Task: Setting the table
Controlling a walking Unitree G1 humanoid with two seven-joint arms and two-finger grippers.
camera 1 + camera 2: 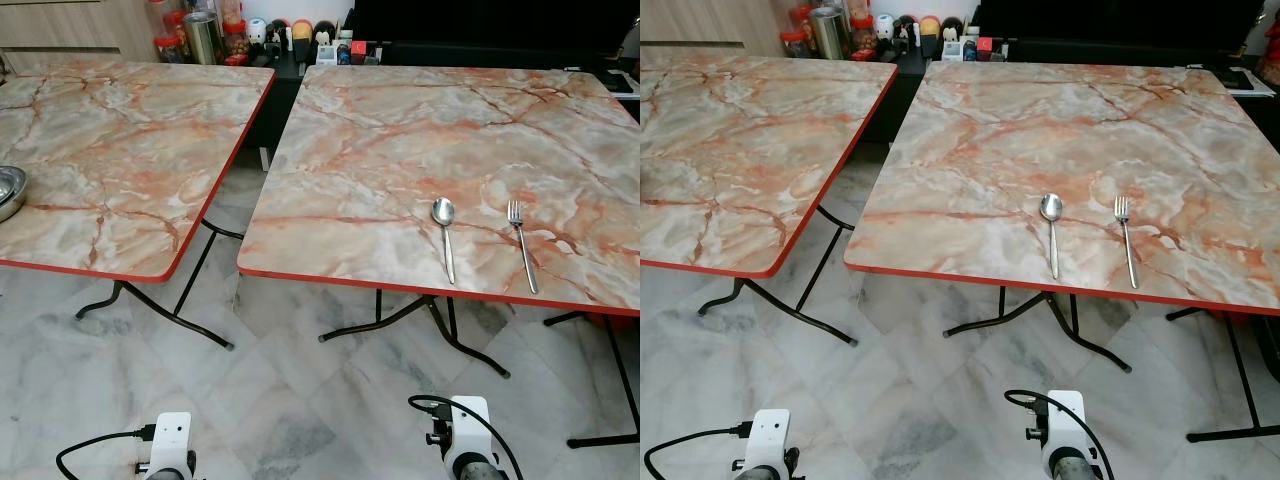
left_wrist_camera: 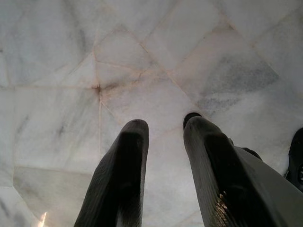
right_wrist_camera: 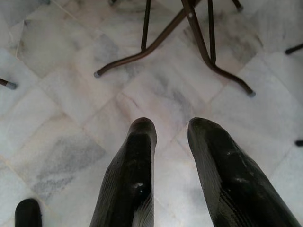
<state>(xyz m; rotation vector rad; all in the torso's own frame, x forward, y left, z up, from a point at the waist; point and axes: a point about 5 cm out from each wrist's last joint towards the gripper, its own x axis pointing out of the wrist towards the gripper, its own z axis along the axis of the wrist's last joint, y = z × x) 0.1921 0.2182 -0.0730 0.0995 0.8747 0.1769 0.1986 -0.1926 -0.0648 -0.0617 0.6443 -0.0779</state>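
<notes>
Spoon (image 1: 443, 236) and fork (image 1: 520, 243) lie side by side near front edge of right bench (image 1: 400, 120), long axes front-to-back, handles toward robot. Both well above, fwd of lowered jaws. R gripper (image 3: 169, 130) nearer; L gripper (image 2: 163, 127) idle; both jaws apart, empty, over floor.

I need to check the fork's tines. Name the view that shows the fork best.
The right eye view: the fork lies closest to centre, tines legible, right of the spoon. The left eye view shows it equally whole; the wrist views face the floor.
</notes>
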